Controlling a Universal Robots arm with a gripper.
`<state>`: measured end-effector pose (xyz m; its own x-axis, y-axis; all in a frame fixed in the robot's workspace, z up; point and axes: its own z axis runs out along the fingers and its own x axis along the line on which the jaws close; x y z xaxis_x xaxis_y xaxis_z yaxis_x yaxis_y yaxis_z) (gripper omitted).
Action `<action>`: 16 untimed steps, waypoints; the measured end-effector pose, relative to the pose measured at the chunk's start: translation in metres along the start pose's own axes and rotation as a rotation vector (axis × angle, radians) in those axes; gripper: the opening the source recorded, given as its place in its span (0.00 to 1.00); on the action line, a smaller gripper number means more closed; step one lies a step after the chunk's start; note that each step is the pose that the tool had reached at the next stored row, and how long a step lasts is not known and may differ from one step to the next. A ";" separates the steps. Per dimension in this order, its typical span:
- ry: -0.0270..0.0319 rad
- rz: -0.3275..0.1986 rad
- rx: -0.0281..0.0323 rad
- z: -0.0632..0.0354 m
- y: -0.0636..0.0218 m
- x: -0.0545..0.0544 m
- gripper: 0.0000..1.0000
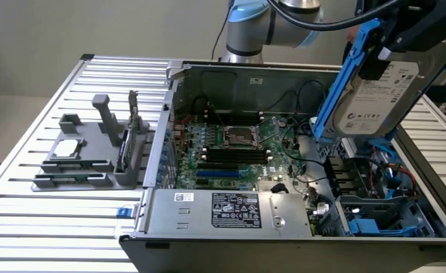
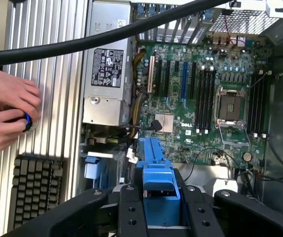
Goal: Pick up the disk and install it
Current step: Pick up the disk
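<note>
Kid 1: Stuff on the exterior view's left first; what is there?
Kid 2: 1 grey stand [image 1: 94, 153] on the slatted table [image 1: 25, 227]; a small silver chip [image 1: 66, 148] lies on it; that is not the disk.
Kid 1: And in the middle?
Kid 2: The open computer case [image 1: 283, 74]; you look down on the green board [image 1: 279, 153]; a silver box [image 1: 170, 213] with a black-and-white label sits at the near edge.
Kid 1: Where is the disk?
Kid 2: On the exterior view's right, up in the air; the claw [image 1: 386, 54] is closed on the disk [image 1: 378, 102] near its top end; the wrist view shows 2 black fingers [image 2: 131, 212], 1 on each side of the disk's blue plastic.
Kid 1: Which way does it point?
Kid 2: Its long side stands almost upright, leaning a bit; it hangs down from the claw, over the drive bay [image 1: 378, 213] in the case's right corner, not touching it; I think it is not in yet.
Kid 1: How does it look?
Kid 2: Flat and silver-grey; a white label on its face; blue plastic round the edges.
</note>
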<state>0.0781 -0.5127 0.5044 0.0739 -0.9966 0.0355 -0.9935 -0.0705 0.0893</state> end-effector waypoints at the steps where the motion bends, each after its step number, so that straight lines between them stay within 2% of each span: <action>1: -0.0002 0.000 0.0029 0.0000 -0.0004 0.002 0.33; 7: -0.0021 0.001 0.0203 0.0001 -0.0031 0.010 0.33; 12: -0.0029 0.002 0.0425 0.0001 -0.0054 0.016 0.33; 14: -0.0029 0.005 0.0475 0.0000 -0.0062 0.017 0.33; 16: -0.0033 0.010 0.0489 0.0001 -0.0064 0.018 0.33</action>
<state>0.0857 -0.5299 0.5044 0.0639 -0.9974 0.0329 -0.9972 -0.0625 0.0402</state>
